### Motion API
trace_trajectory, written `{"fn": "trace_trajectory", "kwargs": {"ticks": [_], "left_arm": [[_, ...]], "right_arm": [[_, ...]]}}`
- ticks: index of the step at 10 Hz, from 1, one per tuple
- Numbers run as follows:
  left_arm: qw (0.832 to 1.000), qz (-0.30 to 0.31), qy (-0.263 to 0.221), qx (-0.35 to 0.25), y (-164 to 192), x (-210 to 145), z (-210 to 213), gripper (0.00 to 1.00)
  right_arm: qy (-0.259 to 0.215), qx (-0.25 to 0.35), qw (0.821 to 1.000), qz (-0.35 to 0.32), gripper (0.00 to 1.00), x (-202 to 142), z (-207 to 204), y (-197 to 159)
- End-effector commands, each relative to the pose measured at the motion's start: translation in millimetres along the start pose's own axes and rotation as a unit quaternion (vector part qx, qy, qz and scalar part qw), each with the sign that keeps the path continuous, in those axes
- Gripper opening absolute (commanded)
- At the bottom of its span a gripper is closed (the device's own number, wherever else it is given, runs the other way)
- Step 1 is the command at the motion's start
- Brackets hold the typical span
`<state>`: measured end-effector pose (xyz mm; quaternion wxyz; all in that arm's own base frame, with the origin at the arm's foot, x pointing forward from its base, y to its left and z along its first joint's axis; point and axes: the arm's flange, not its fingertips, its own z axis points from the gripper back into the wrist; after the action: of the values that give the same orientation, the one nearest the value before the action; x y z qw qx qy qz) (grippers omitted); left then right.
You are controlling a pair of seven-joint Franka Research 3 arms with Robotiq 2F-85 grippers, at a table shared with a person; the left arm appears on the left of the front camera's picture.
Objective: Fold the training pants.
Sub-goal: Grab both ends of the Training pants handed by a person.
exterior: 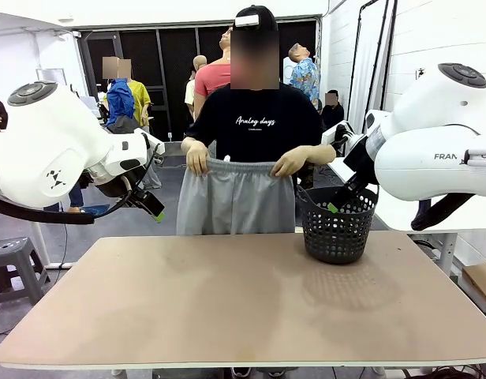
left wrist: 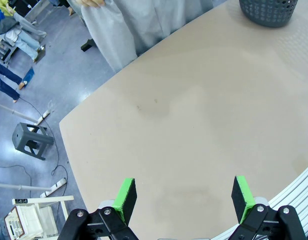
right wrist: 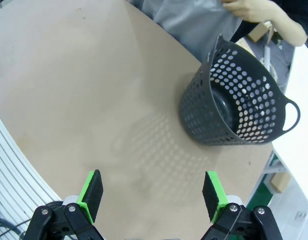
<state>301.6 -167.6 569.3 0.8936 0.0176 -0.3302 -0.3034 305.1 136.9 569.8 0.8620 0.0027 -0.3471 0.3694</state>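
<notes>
The person holds the pants (exterior: 235, 197) up by the waistband, hands (exterior: 197, 155) at either end, past the far edge of the table (exterior: 227, 308), likely to let them hang straight before laying them down. The left gripper (left wrist: 184, 194) and right gripper (right wrist: 153, 192) hover over the table, jaws spread wide and empty, leaving room. The table edge hides the pants' legs, and the basket (exterior: 338, 229) covers one corner

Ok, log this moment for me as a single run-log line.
phase: pre-fold | training pants: held up at waistband by person's hands, not on table | basket: upright on table | left gripper: open | right gripper: open
</notes>
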Motion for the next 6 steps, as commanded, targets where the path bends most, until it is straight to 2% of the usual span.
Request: {"fn": "trace_trajectory", "kwargs": {"ticks": [1, 6], "left_arm": [[1.0, -0.005, 0.0, 0.001, 0.7, -0.4, -0.1, 1.0], [1.0, -0.005, 0.0, 0.001, 0.7, -0.4, -0.1, 1.0]], "right_arm": [[0.001, 0.002, 1.0, -0.001, 1.0, -0.4, 0.1, 0.1], [0.001, 0.002, 1.0, -0.001, 1.0, -0.4, 0.1, 0.1]]}}
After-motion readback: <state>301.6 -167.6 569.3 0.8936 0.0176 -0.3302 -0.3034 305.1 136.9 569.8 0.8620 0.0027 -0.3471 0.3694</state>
